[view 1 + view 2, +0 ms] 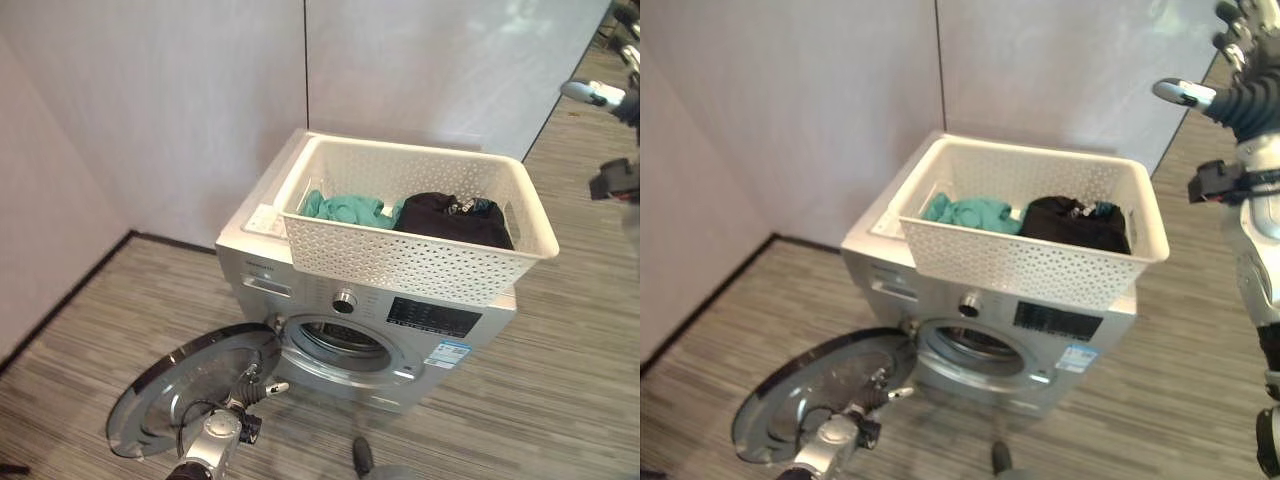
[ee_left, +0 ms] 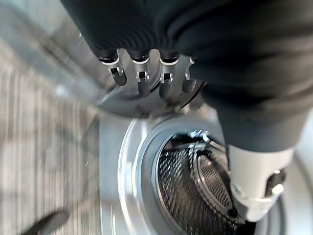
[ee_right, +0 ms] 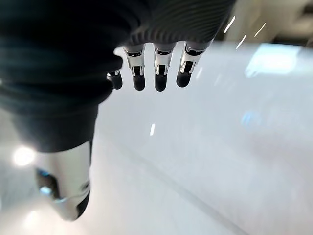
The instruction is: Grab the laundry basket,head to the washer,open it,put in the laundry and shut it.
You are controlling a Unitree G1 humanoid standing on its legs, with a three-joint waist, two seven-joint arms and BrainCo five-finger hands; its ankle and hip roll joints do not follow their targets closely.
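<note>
Right hand (image 3: 73, 68) under dark ribbed cover, fingers (image 3: 160, 73) straight in row, thumb (image 3: 68, 181) apart, holding nothing. Behind them pale wall (image 3: 220, 147) with light reflections.

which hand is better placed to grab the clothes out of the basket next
Probably the right hand: it is raised and open, holding nothing, up at the height of the laundry basket on the washer. The left hand hangs low by the open door, below the basket.

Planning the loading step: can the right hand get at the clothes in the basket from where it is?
Probably yes. The right hand is raised, open and empty, and the laundry basket on the washer is open-topped, nothing covering the clothes.
</note>
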